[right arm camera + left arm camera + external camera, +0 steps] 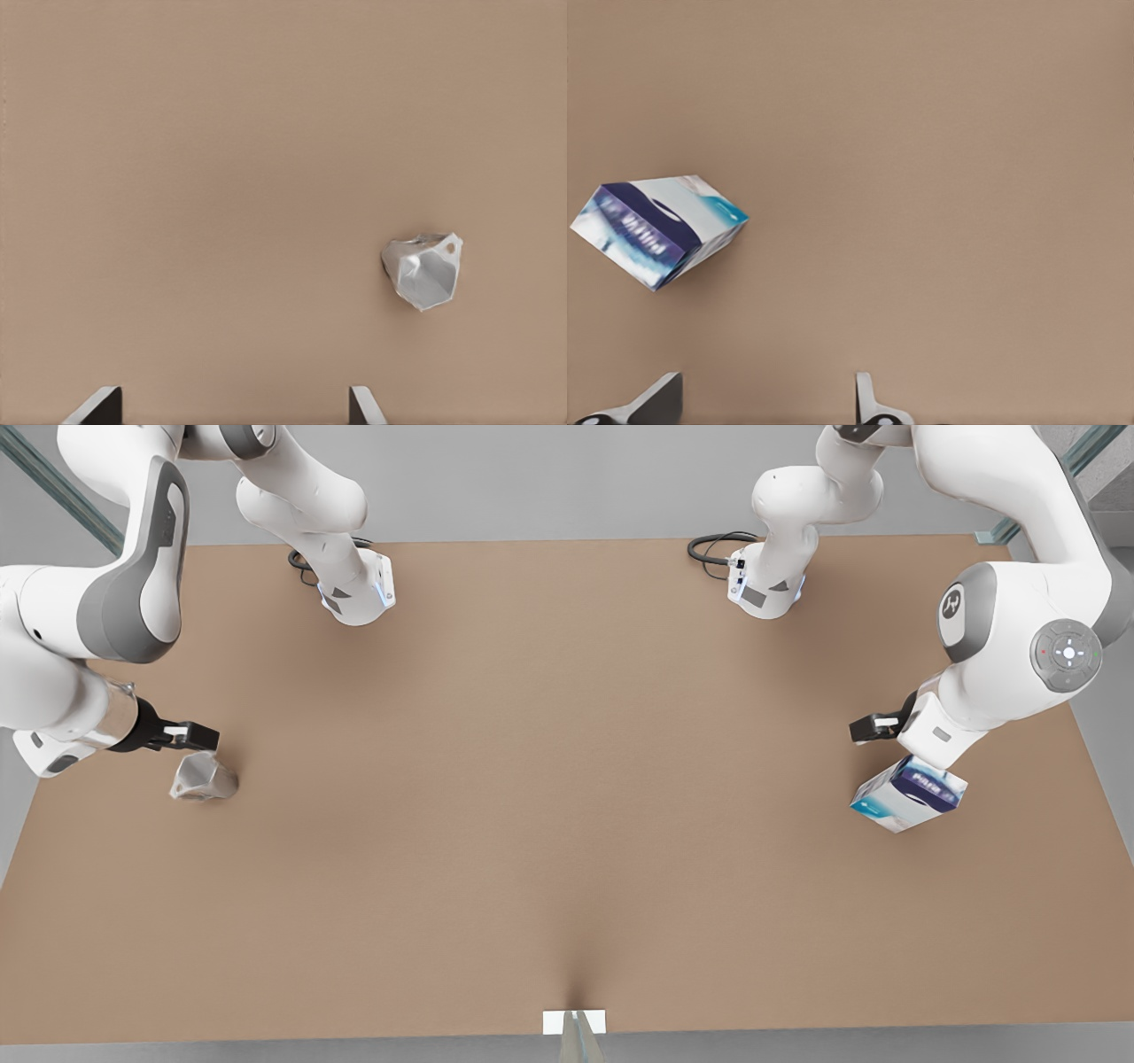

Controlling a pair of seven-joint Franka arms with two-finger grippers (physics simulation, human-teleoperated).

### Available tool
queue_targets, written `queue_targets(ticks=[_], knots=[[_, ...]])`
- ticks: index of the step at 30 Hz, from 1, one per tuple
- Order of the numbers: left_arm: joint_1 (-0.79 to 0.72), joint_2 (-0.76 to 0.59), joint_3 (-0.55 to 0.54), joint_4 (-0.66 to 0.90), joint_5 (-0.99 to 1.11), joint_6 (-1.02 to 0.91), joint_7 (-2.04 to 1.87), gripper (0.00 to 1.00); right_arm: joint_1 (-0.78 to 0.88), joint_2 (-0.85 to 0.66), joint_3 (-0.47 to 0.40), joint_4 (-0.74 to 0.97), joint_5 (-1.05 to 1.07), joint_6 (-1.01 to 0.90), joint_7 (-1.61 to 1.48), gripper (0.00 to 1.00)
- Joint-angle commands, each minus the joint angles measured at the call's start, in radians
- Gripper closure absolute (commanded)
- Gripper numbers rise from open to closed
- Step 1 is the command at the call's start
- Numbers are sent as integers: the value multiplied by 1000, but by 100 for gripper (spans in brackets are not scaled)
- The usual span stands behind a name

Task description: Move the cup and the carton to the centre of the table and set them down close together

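Front view: the cup (pixel 205 778) sits on the table (pixel 567 797) near the edge at the front view's left, the right gripper (pixel 197 736) hovering just above it. Far across the table the carton (pixel 909 794) sits tilted near the opposite edge, the left gripper (pixel 866 728) just beside it.

Left wrist view: the left gripper (pixel 766 400) has its fingers (pixel 866 398) spread apart, nothing between them; the carton (pixel 656 228) lies off to one side.

Right wrist view: the right gripper (pixel 232 405) is spread wide too, holding nothing, the cup (pixel 424 270) apart from its fingers (pixel 364 406).
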State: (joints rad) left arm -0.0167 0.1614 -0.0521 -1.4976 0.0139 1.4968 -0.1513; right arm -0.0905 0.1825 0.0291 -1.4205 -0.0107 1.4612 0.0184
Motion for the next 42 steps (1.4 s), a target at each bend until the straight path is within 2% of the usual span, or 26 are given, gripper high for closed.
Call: queue_targets(ticks=[1, 4, 8, 13, 18, 22, 23, 28, 29, 30, 33, 42], knots=[[0, 0, 0, -1, 0, -1, 1, 0, 0, 2, 2, 0, 0, 2, 0, 0], [0, -5, 5, -6, -6, -1, 2, 0, 0, 6, -2, -21, 0, 48, -12, 0], [0, -20, 31, -76, -8, 16, -8, 0, -8, 2, -12, -198, -2, 234, -44, 0], [0, -17, 31, -78, 1, 5, -7, 0, -9, -37, -18, -334, -3, 234, -32, 0], [0, -16, 31, -84, 1, 2, -7, 0, 0, -21, -149, -426, -11, 375, -34, 0], [0, -13, 31, -90, 0, 2, -4, 0, 22, 12, -262, -580, 49, 719, -115, 0], [0, -13, 31, -90, 0, 0, -4, 0, 58, 31, -308, -580, 49, 729, -115, 0], [0, -10, 31, -92, 1, 0, -8, 0, 64, 74, -313, -580, 114, 745, -114, 0], [0, -11, 34, -92, 0, 0, -7, 0, 66, 86, -344, -586, 112, 788, -117, 0], [0, -13, 31, -92, -5, 0, -7, 0, 106, 107, -409, -584, 109, 811, -121, 0], [0, -25, 34, -121, -6, 11, -8, 0, 107, 138, -479, -584, 109, 844, -204, 0], [0, -25, 37, -122, -6, 10, -8, 0, 106, 192, -502, -604, 114, 863, -330, 0]])
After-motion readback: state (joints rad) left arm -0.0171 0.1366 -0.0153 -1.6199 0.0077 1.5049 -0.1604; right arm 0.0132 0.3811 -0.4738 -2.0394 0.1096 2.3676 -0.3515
